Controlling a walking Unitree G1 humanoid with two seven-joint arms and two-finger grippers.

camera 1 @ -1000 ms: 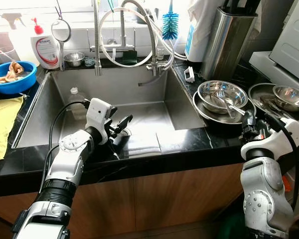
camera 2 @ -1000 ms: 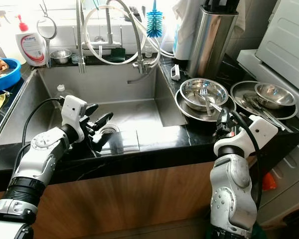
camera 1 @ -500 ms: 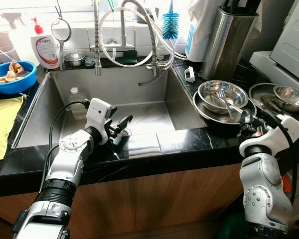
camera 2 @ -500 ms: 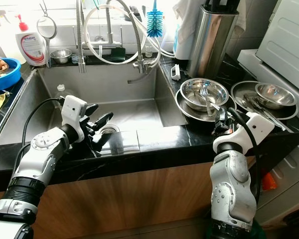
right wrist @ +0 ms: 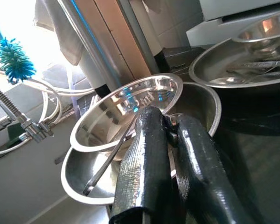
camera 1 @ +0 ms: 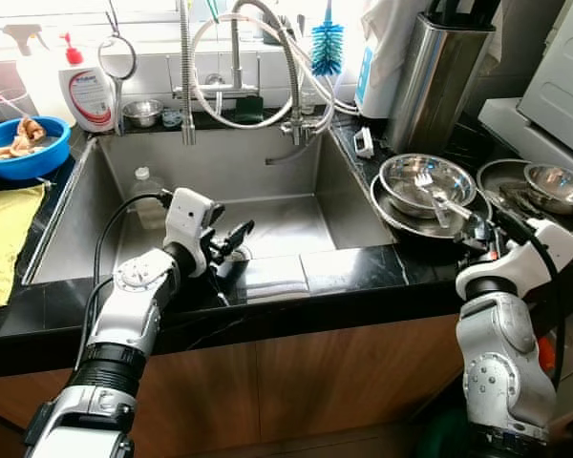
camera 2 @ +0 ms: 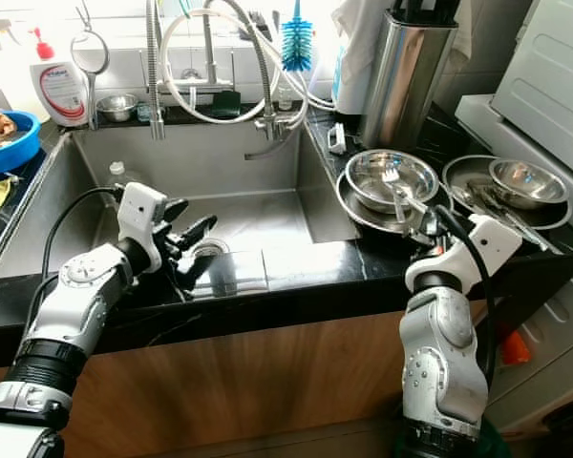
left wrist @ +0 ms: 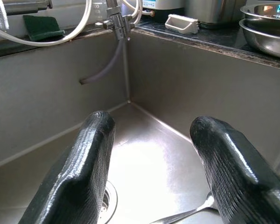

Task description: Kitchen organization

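Two stacked steel bowls (camera 1: pixel 401 218) stand on the black counter right of the sink (camera 1: pixel 267 162). My right gripper (camera 1: pixel 479 229) is at their near rim, shut on the handle of a fork (camera 1: pixel 435 194). The fork's tines are tilted up over the upper bowl (right wrist: pixel 126 107). In the right wrist view the fingers (right wrist: pixel 144 158) pinch the metal handle between them. My left gripper (camera 1: pixel 231 239) hangs open inside the sink, above the drain (left wrist: pixel 107 200), holding nothing. A spoon (left wrist: pixel 186 215) lies on the sink floor just beneath it.
A second plate with a bowl and utensils (camera 1: pixel 552 183) sits at the far right. A tall steel holder (camera 1: pixel 439 76) stands behind the bowls. A small bottle (camera 1: pixel 145 191) stands in the sink. A blue bowl (camera 1: pixel 19 153) and yellow cloth (camera 1: pixel 5 239) are on the left counter.
The right gripper has drawn closer to the bowls, and the fork's head has risen off the bowl's bottom. The left arm has stayed in place.
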